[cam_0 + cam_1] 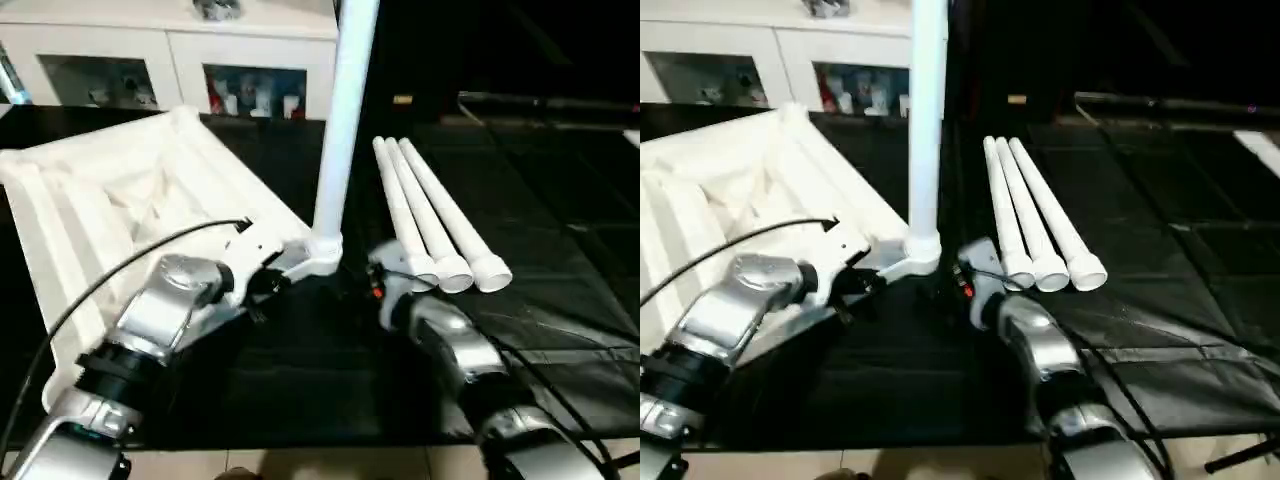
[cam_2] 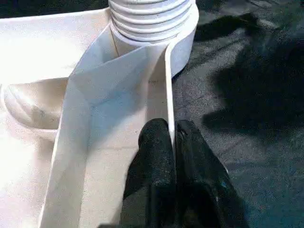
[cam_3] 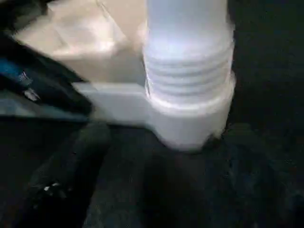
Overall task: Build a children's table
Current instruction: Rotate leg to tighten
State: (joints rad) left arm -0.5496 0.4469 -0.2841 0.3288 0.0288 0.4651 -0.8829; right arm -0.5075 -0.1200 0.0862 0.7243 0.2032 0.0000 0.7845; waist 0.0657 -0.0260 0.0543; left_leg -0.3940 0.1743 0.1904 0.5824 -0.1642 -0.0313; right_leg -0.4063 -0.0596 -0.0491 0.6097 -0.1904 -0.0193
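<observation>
A black cloth (image 1: 560, 200) covers the work surface, lying in creases and folds toward its right side and near edge. Beyond the near edge of the cloth a strip of pale tiled floor (image 1: 330, 462) shows. Along the far side stands a white cabinet with glass doors (image 1: 180, 60); small objects, some red and some white, sit behind the panes, too small to identify. To the right of the cabinet the room falls into deep darkness. A dark horizontal bar (image 1: 540, 100) runs across that dark area near the far right. A pale patch (image 1: 1260, 150) lies at the far right edge.
</observation>
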